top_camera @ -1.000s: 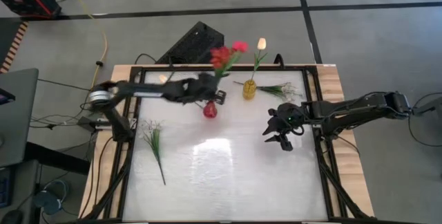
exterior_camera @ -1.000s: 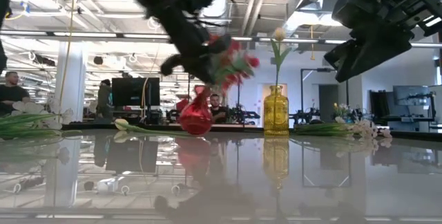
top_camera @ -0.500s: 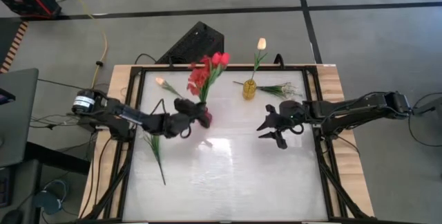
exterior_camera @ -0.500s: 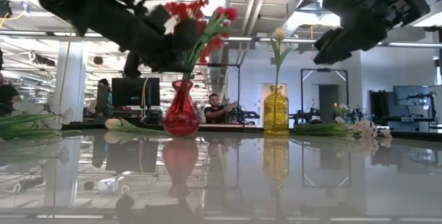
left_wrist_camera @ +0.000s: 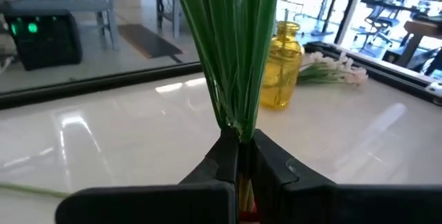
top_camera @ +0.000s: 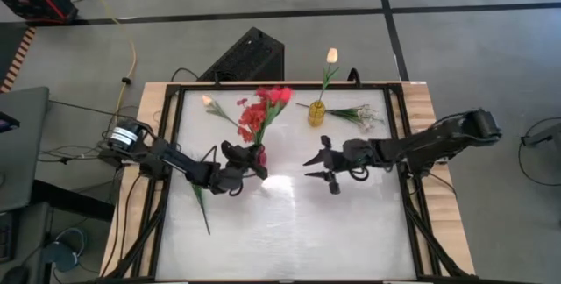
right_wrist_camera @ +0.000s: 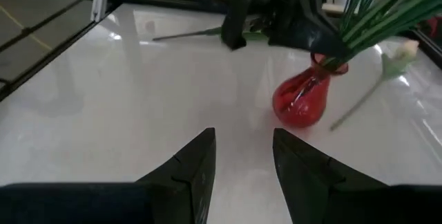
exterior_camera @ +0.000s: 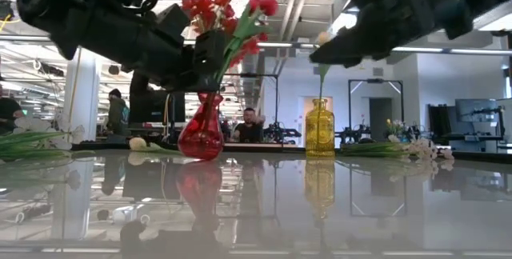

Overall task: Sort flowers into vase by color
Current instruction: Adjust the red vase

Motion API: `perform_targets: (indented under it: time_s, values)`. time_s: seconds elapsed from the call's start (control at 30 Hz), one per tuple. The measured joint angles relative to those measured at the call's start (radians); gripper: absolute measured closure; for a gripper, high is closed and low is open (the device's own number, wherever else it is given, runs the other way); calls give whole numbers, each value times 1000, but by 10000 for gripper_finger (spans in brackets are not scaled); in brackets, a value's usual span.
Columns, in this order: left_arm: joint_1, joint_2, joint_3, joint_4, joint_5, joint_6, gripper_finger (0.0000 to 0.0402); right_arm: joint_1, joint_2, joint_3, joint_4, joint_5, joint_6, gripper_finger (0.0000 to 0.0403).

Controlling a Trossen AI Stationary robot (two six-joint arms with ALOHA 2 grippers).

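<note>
A red vase (top_camera: 261, 155) stands on the white table with a bunch of red flowers (top_camera: 263, 104) rising from it. My left gripper (left_wrist_camera: 240, 156) is shut on the bunch's green stems just above the vase's mouth. My right gripper (top_camera: 317, 168) hovers open to the right of the red vase, its fingers pointing at it with nothing between them. A yellow vase (top_camera: 316, 114) farther back holds one pale tulip (top_camera: 331, 54). Another pale tulip (top_camera: 209, 102) lies flat at the back left. My left gripper pinches the bundle of green stems (left_wrist_camera: 238, 124) between its two fingers, just above the red vase's neck (right_wrist_camera: 323, 59). The fingers come nearly level from the table's left and lie across the stems. The stems stand up from the vase, which rests on the table.
White sprigs (top_camera: 359, 116) lie beside the yellow vase at the back right. Another green sprig (top_camera: 198, 192) lies near the left edge, under my left arm. The near half of the table (top_camera: 289, 240) is bare.
My left gripper has swung down and toward the near left, keeping hold of the red bunch. The red vase, tilted before, still leans a little and has slid a little toward the near edge. My right gripper has moved left toward the red vase, still open.
</note>
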Motion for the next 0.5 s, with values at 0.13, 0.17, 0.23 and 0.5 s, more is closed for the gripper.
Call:
perform_targets:
  time_s: [0.13, 0.17, 0.23, 0.5]
  values:
    - [-44, 9, -1, 23, -83, 34, 401, 1, 140, 0, 189, 1, -14, 232]
    - [-54, 9, -1, 23, -105, 34, 401, 1, 173, 0, 234, 1, -14, 232]
    - [-71, 9, -1, 24, -125, 46, 395, 1, 245, 0, 344, 1, -14, 232]
    - [-111, 4, -1, 25, -119, 112, 354, 1, 509, 83, 533, 1, 19, 232]
